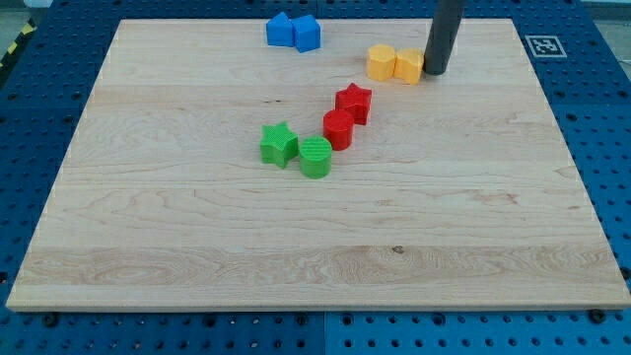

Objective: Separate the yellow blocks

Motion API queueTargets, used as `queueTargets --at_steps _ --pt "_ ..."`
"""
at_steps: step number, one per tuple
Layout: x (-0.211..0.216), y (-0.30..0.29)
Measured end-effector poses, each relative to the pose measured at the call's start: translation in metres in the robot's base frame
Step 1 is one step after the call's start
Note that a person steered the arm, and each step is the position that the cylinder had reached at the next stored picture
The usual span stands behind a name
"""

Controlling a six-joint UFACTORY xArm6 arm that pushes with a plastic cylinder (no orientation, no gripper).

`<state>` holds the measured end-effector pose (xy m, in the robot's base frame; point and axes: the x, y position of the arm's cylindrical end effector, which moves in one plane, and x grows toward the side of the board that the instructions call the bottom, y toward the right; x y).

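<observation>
Here, my tip [436, 72] is down on the wooden board [197, 247], near the view's top and over on the view's right. It is only a straight dark rod, so it has no parts that spread or press together, and it is not pinching anything. The tip sits just beside the right yellow block [409, 66], on that block's right side, and it looks like it touches it, but I cannot tell for sure. The left yellow block [382, 61] is right next to the other one, and the two are touching side by side. Their shapes are hard to make out from here. The two blue blocks are at the view's top, to the left of the yellow pair and apart from it. The left blue block [280, 29] and the right blue block [307, 33] touch each other. Near the middle of the board there is a red star [353, 102], and a round red block [338, 129] is just below it and a bit to the left, touching it or almost. Further to the left there is a green star [279, 144], and a round green block [315, 157] sits just beside it on its right. The board lies on a blue table with holes [592, 118].
</observation>
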<state>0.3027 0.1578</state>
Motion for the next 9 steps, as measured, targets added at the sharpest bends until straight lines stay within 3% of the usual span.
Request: queueTargets --at_steps 3,6,9 --pt "0.0 -0.061" --pt "-0.01 -0.066" --pt "-0.01 -0.125"
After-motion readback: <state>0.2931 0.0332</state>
